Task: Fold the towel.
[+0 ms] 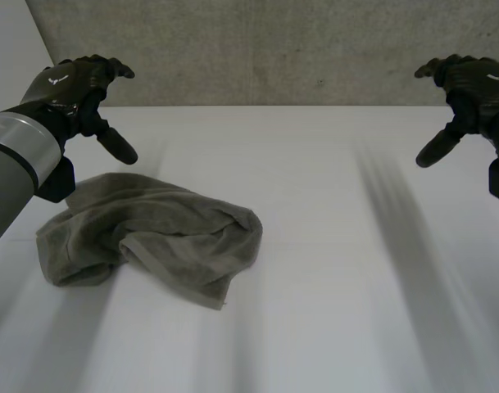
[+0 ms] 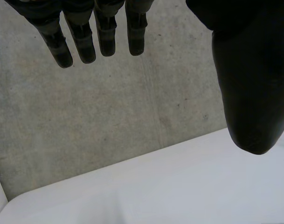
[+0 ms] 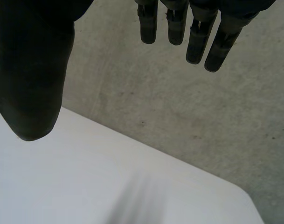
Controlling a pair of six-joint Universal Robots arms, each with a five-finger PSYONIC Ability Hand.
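The left fingers (image 2: 79,44) are seen straight and slightly spread, released, with nothing gripped. The left thumb (image 2: 251,93) is held well apart from them. Moving outward, the left hand (image 1: 69,86) is carried above the table's far edge at about ten o'clock, and its grey forearm (image 1: 11,155) is run back toward eight o'clock.

Over on the other side the same is shown: the right fingers (image 3: 197,39) are extended and relaxed, the right thumb (image 3: 32,84) is set wide, and nothing is touched or held. The right hand (image 1: 470,86) is poised at about two o'clock, clear of the surface.

Past both sets of fingertips a grey speckled wall (image 1: 274,49) is seen, with the white table (image 1: 331,270) below it.

The towel (image 1: 151,233), grey-green and crumpled, is found lying on the table at about eight o'clock. It is bunched, with a hemmed edge rolled over near its middle. It is placed at the left hand's five o'clock, untouched by the fingers, and well apart from the right hand.
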